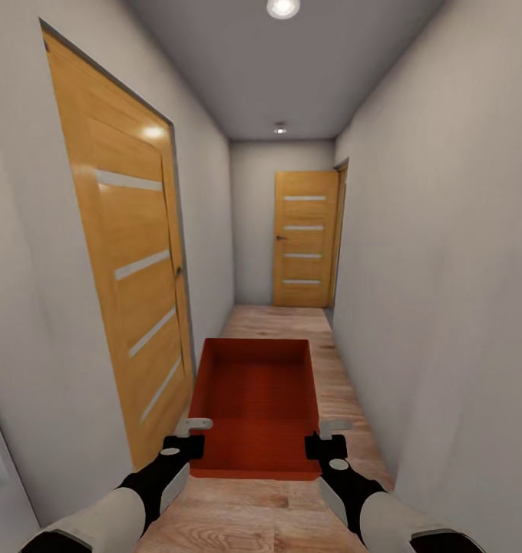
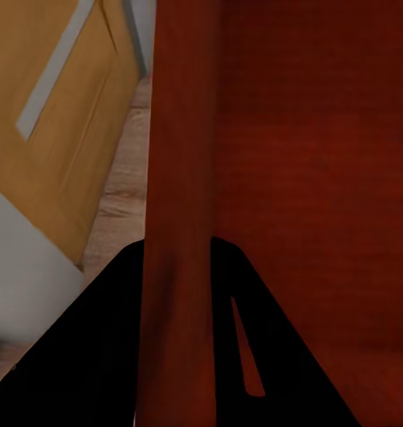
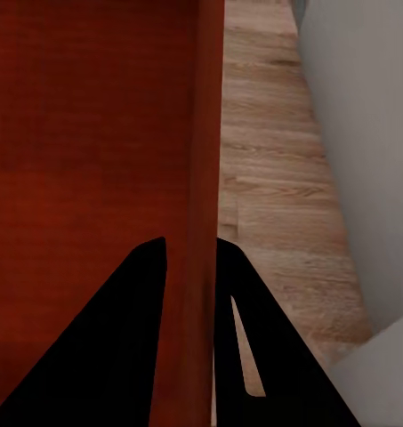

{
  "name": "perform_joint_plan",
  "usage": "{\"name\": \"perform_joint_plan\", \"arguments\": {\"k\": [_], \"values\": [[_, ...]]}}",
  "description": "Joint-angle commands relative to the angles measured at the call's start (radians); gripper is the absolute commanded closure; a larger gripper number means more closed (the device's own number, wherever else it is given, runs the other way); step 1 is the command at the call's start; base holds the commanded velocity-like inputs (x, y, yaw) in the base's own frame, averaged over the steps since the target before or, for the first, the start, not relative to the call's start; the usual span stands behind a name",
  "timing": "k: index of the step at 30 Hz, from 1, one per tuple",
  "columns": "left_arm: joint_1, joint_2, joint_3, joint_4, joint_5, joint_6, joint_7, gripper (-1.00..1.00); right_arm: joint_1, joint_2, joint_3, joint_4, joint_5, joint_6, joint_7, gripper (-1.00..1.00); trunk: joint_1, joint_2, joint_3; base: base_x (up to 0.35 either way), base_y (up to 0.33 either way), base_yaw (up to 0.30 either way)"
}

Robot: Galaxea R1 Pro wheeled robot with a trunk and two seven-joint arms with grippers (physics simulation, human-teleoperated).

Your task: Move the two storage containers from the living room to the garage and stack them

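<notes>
One orange-red container (image 1: 253, 407) is carried in a hallway, clamped by L gripper (image 1: 186, 439) and R gripper (image 1: 328, 439) on opposite side walls near the near end; judged rigid, light, smooth-walled, so rim grips w/ level carry are advised.

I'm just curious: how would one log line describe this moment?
place: hallway | carried: orange bin | left gripper: clamped on wall | right gripper: clamped on wall | ahead: open door
</notes>
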Motion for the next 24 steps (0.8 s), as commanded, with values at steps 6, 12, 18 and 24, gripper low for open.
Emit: {"name": "perform_joint_plan", "arguments": {"k": [6,12,18,24], "values": [[-0.002,0.002,0.074,-0.003,-0.009,0.003,0.035,1.00,0.000,-0.013,-0.004,0.002,0.000,-0.003,-0.026,1.00,0.001,-0.001,-0.002,0.322,0.000,0.000],[-0.002,0.002,0.074,-0.003,-0.009,0.003,0.035,1.00,0.000,-0.014,-0.005,0.002,0.000,-0.003,-0.026,1.00,0.001,-0.001,-0.002,0.322,0.000,0.000],[-0.002,0.003,0.074,-0.003,-0.009,0.003,0.035,1.00,0.000,-0.013,-0.005,0.002,0.000,-0.003,-0.026,1.00,0.001,-0.001,-0.002,0.322,0.000,0.000],[-0.002,0.005,0.074,-0.002,-0.009,0.003,0.035,1.00,0.000,-0.014,-0.005,0.002,0.000,-0.003,-0.026,1.00,0.001,-0.001,-0.002,0.322,0.000,0.000]]}}
